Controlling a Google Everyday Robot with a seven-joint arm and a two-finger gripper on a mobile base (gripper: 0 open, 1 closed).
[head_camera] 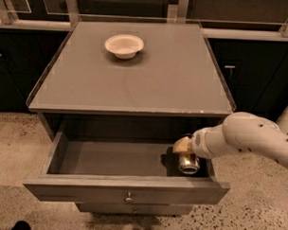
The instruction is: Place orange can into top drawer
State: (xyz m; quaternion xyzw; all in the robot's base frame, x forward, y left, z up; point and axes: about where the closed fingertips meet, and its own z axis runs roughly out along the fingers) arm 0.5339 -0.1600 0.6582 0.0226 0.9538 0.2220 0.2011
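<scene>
The top drawer of the grey cabinet stands pulled open, its flat front panel carrying a small round knob. The orange can is inside the drawer at its right end, its silver end facing up toward the camera. My gripper reaches in from the right on the white arm and sits directly over the can, touching or nearly touching it. The gripper's tip is gold-coloured and visible to the left of the wrist.
A white bowl sits on the cabinet top toward the back left. A narrower lower drawer front shows beneath. Dark cabinets line the back and sides. Speckled floor surrounds the cabinet.
</scene>
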